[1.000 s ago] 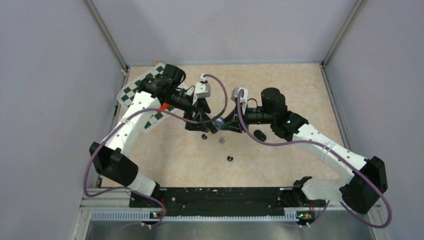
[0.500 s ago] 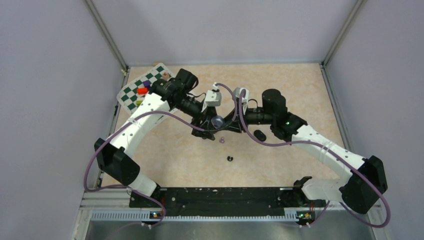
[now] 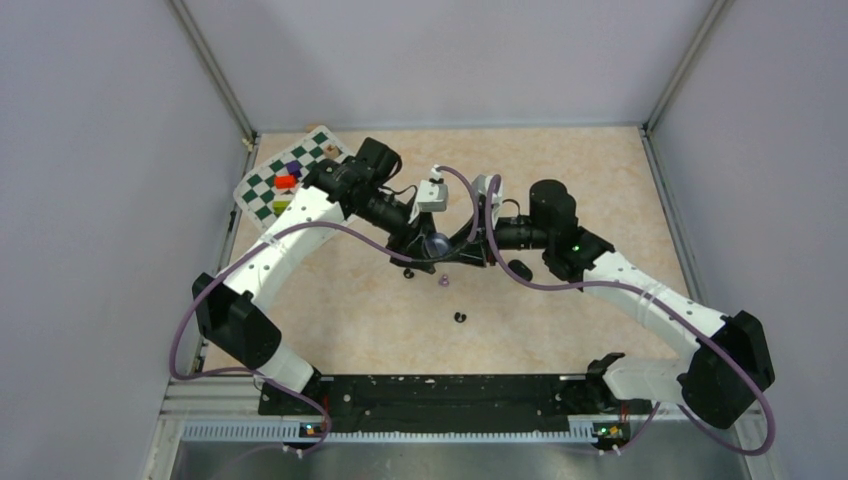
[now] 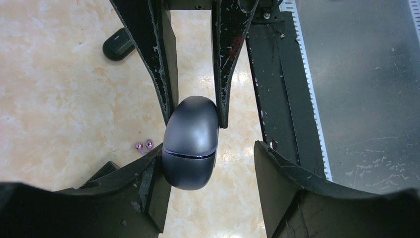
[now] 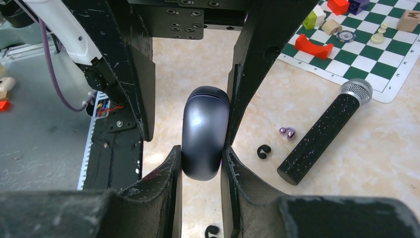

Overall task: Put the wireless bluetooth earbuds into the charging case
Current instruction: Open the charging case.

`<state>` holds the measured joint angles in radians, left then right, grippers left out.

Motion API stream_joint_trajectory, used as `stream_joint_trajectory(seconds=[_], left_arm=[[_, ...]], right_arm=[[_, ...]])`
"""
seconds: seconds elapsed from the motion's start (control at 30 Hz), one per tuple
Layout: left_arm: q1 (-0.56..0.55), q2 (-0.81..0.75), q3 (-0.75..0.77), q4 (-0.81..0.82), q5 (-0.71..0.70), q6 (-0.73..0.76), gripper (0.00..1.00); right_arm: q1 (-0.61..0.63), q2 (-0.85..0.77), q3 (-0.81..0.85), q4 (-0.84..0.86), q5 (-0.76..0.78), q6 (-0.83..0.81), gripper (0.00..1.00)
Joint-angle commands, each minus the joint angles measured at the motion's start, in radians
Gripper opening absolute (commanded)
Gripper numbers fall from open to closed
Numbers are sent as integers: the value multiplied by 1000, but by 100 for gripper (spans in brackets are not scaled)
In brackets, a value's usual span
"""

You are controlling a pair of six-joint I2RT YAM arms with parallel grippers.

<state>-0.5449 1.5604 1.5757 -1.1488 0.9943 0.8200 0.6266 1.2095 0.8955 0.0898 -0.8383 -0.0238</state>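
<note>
You have the charging case (image 4: 190, 141) hanging above the bench (image 3: 330, 310) between the two grippers. It is closed, with its lid seam showing across the body. In the left wrist view its long axis runs 12 to 6 o'clock, along the line from one wrist to the other, so each gripper meets it end-on. The seam sits nearer the 6 o'clock end, on the left gripper's side.

Your right gripper (image 5: 200, 153) pinches the case across its narrow width, both fingers pressed on its sides, and it alone carries the case. Your left gripper (image 4: 208, 151) is half spread around the other end. In its own view the finger at 9 o'clock touches the case's flank, while the finger at 3 o'clock stands apart from it, with bench showing in the gap. It pinches nothing.

No earbuds are in the case. From above, one purple earbud lies on the bench near the case at 6 o'clock. One black earbud (image 3: 459, 317) lies farther out at 5 o'clock, and a second black earbud (image 3: 408, 272) lies near 7 o'clock. I judge the lid must open first, and your left gripper is the free one to do it.
</note>
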Motion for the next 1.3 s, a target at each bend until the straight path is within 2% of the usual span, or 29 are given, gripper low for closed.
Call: stream_joint_trajectory(seconds=[0.0, 0.27, 0.47, 0.6, 0.83, 0.9, 1.0, 1.13, 1.27], left_arm=[[-3, -29, -11, 49, 29, -39, 64], [6, -36, -15, 68, 39, -55, 64], [8, -39, -18, 85, 39, -71, 59], [7, -33, -19, 100, 32, -86, 48], [7, -23, -17, 126, 20, -111, 18], [7, -24, -19, 128, 18, -114, 10], [7, -29, -26, 131, 14, -113, 1], [7, -41, -44, 143, 10, -114, 0], [7, -43, -51, 146, 9, -112, 0]], right_arm=[[-16, -24, -11, 86, -30, 10, 8], [-49, -39, -42, 161, -65, 77, 8], [-51, -31, -46, 158, -63, 68, 7], [-51, -28, -47, 160, -68, 70, 6], [-51, -27, -49, 156, -64, 64, 8], [-51, -26, -47, 155, -62, 62, 12], [-53, -30, -44, 148, -59, 59, 31], [-68, -40, -30, 127, -61, 61, 52], [-112, -69, -13, 114, -110, 82, 60]])
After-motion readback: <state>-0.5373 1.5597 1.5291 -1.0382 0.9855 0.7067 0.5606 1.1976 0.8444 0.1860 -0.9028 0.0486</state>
